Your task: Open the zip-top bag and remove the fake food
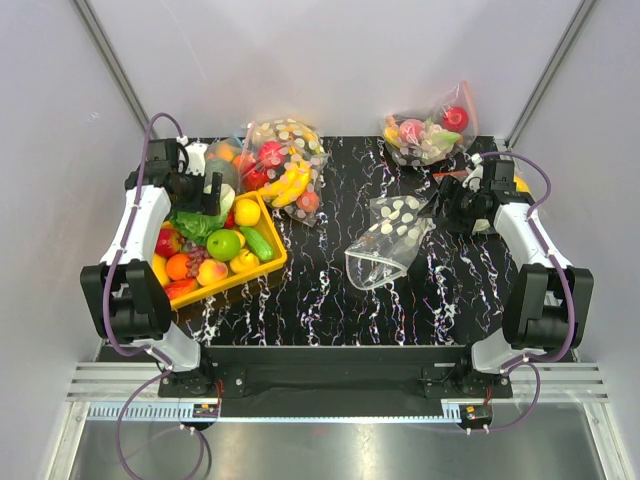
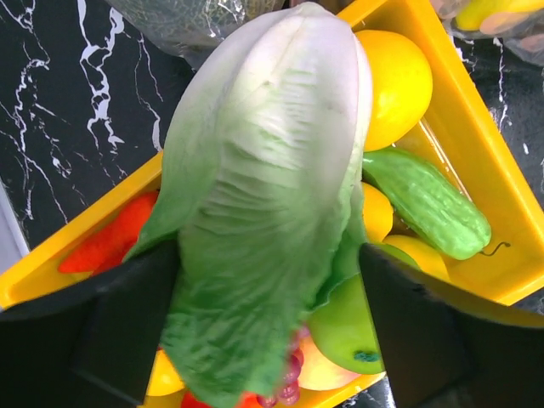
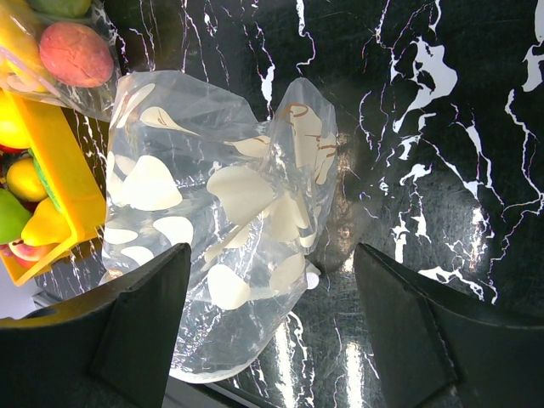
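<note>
The dotted zip-top bag lies crumpled and empty-looking in the middle of the black marble table; in the right wrist view the bag sits left of centre. Beside its right end my right gripper hovers open, holding nothing. My left gripper is open over the yellow tray. A pale-tipped leafy green lettuce lies between its spread fingers, which do not clamp it. A green apple rests in the tray below the lettuce.
The yellow tray also holds a cucumber, a lemon and other fruit. A bulky dotted bag with bananas stands behind it. Another filled bag sits at the back right.
</note>
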Motion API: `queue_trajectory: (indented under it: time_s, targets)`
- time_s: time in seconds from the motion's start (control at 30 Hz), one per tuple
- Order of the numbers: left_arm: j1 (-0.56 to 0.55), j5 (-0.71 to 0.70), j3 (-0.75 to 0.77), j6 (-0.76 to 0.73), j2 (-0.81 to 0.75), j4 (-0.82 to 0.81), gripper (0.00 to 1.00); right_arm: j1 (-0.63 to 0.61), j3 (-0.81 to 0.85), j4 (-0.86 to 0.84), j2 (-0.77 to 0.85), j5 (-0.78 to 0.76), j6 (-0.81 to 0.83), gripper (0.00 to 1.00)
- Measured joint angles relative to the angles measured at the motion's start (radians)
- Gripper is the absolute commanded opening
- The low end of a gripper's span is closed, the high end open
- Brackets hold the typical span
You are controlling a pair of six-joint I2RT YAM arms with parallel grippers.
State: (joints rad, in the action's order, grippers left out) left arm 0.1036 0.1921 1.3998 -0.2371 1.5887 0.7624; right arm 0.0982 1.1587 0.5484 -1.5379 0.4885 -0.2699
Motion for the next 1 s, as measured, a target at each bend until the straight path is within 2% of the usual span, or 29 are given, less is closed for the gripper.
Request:
queue_trajectory:
  time_s: [0.07, 0.3, 0.7, 0.83, 0.93, 1.0]
  targets:
    - [0.000, -0.003, 0.000, 0.006, 0.000, 0.001, 0.99, 0.000, 0.000, 0.000, 0.000, 0.000, 0.002, 0.84]
    - [0.000, -0.011, 0.000, 0.029, -0.014, 0.005, 0.99, 0.000, 0.000, 0.005, 0.000, 0.000, 0.002, 0.85]
    - [0.000, 0.047, 0.000, 0.136, -0.176, 0.008, 0.99, 0.000, 0.072, 0.053, 0.074, 0.001, 0.009, 0.86]
    - [0.000, 0.058, 0.000, 0.194, -0.222, 0.014, 0.99, 0.000, 0.119, 0.077, 0.102, 0.000, 0.010, 0.89]
    - [0.000, 0.051, 0.000, 0.256, -0.277, 0.014, 0.99, 0.000, 0.169, 0.092, 0.125, -0.006, 0.014, 0.99]
    - [0.000, 0.037, 0.002, 0.293, -0.322, 0.014, 0.99, 0.000, 0.200, 0.098, 0.150, -0.018, 0.018, 1.00]
